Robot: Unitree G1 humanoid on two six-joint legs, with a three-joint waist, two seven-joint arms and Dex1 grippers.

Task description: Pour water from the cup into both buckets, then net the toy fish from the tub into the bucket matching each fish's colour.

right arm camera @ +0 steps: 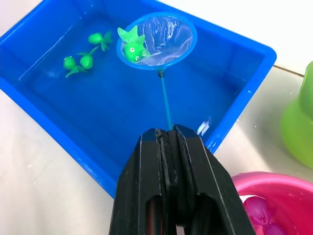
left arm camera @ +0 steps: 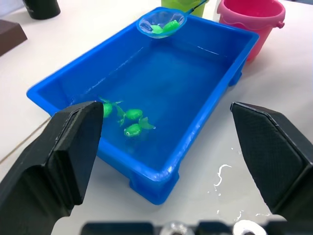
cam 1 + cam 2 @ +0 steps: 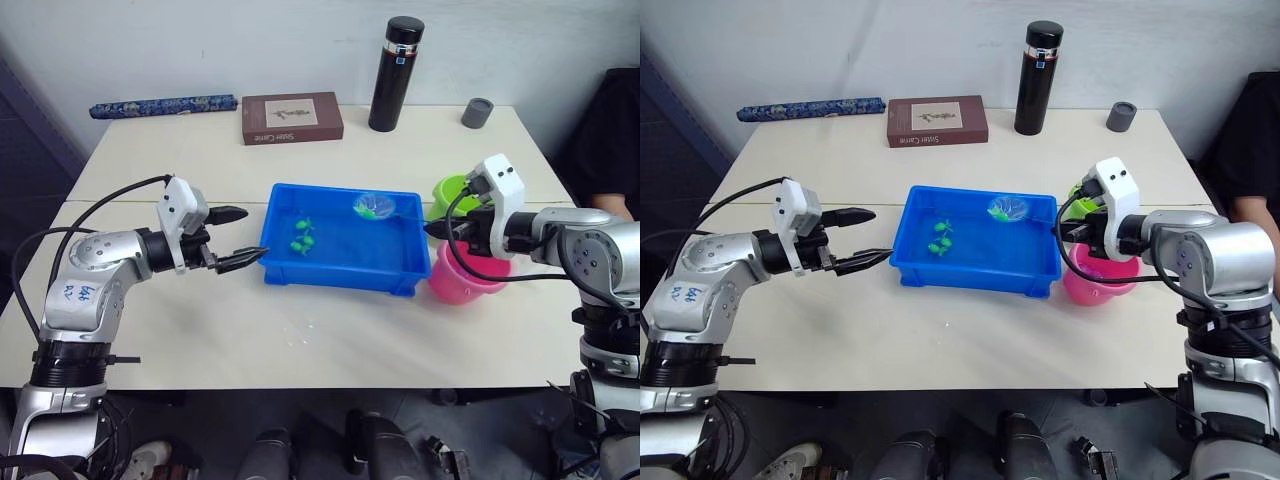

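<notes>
We see a wide, cream-coloured rectangular table (image 3: 330,310) filling the middle of the frame, its top made of two boards joined by a seam across its width. Behind it, along the top of the frame, stands a plain, pale, evenly lit wall (image 3: 200,45). At the upper left edge a dark bluish panel (image 3: 25,140) slants down beside the table. Below the table's front edge, at the bottom of the frame, lies a grey floor (image 3: 210,420).

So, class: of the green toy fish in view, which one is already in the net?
The green fish inside the net's hoop, held by the right gripper. The other three lie loose in the tub.
</notes>
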